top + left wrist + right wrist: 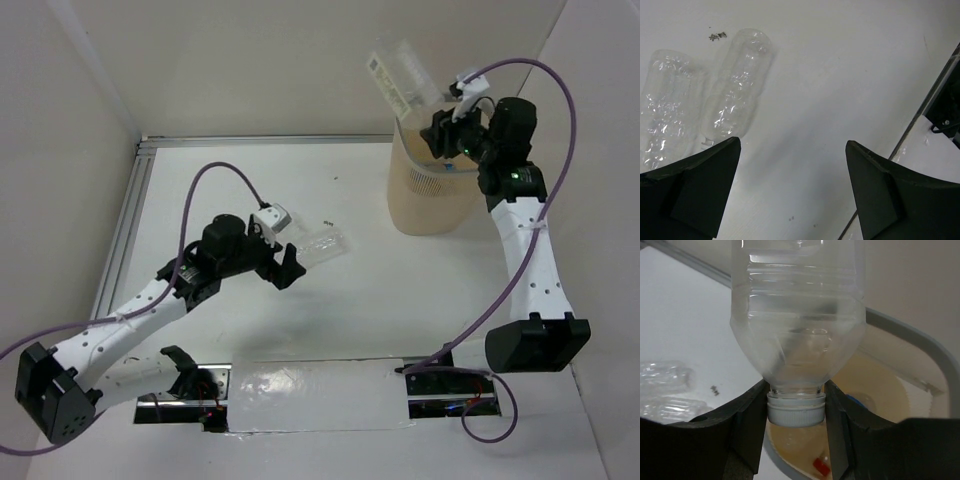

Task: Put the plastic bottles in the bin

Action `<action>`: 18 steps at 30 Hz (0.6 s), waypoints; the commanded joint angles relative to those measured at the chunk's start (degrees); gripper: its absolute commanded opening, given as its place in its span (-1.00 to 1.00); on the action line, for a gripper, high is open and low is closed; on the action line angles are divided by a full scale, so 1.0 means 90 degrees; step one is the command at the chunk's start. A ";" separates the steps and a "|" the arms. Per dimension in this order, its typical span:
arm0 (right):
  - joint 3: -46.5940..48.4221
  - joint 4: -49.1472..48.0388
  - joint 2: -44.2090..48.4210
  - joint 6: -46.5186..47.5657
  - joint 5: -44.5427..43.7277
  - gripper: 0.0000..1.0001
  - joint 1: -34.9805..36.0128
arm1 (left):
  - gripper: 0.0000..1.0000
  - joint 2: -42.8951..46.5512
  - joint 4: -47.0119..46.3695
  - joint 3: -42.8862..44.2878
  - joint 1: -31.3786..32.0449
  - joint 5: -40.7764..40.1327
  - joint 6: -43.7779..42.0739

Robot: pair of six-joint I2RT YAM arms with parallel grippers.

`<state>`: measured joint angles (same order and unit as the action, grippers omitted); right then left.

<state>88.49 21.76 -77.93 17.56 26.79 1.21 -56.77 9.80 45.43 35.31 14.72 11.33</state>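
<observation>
Nearest the bases, the left gripper (792, 145) hangs with its jaws wide apart and nothing between them, just short of two plain plastic bottles (737, 85) lying side by side on the table (840, 75). It is presumably poised to take one next. Farther off, the right gripper (795, 390) is clamped on the neck of a wide bottle (795, 315), its white cap (794, 412) pointing down into the bin (935, 355), so release should drop it inside. A red cap (821, 466) shows at the bin's bottom.
</observation>
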 commanded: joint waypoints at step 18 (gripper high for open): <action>0.0099 0.0737 0.0670 0.0471 0.0655 1.00 -0.1570 | 1.00 -0.2685 -0.1559 0.0977 0.1301 -0.3041 -0.2127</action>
<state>88.44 30.94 -77.08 21.15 28.32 -10.90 -79.83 0.16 50.39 45.89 -8.80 -3.66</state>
